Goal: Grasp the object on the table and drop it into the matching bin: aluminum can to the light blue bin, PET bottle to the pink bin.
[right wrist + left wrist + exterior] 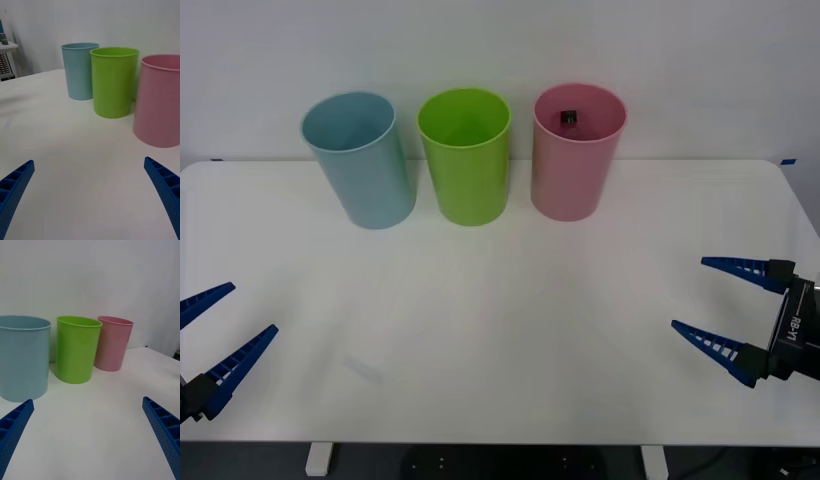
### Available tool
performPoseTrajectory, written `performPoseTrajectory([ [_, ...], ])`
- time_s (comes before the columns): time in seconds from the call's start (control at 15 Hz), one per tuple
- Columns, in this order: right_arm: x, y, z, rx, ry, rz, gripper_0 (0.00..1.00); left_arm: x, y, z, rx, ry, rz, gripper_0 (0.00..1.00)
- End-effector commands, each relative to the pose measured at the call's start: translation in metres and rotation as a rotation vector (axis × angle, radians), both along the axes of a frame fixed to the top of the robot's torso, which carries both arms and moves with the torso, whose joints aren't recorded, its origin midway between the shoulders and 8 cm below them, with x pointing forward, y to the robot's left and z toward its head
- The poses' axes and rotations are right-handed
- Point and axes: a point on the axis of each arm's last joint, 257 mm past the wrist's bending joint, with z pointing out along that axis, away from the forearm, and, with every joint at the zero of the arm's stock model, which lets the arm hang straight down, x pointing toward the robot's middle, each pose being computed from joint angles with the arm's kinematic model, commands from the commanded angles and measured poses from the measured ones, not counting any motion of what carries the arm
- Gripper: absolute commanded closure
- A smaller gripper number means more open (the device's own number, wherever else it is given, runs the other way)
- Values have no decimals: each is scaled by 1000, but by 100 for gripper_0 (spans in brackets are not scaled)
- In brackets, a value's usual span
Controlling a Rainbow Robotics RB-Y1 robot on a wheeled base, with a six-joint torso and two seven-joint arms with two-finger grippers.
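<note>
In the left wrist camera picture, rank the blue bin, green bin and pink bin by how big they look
Largest to smallest as they look:
1. light blue bin
2. green bin
3. pink bin
The blue one stands nearest that camera and the pink farthest, so nearness may explain the order; the three may well be alike in real size.

- A lab or test room, by its look: a bare white wall (500,40) behind a plain white bench (500,330).
- Three plastic bins lined up: light blue bin (360,160), green bin (467,157), pink bin (576,155).
</note>
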Motion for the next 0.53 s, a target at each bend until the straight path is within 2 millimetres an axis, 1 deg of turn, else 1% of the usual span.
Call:
performPoseTrajectory([
  [0.07, -6, -4, -7, 8, 13, -14, 0, 0, 0, 0, 0, 0, 0, 0],
  [0.27, -10, -7, -11, 16, 21, -25, 0, 0, 0, 0, 0, 0, 0, 0],
  [0.53, -11, -6, -11, 16, 23, -25, 0, 0, 0, 0, 0, 0, 0, 0],
])
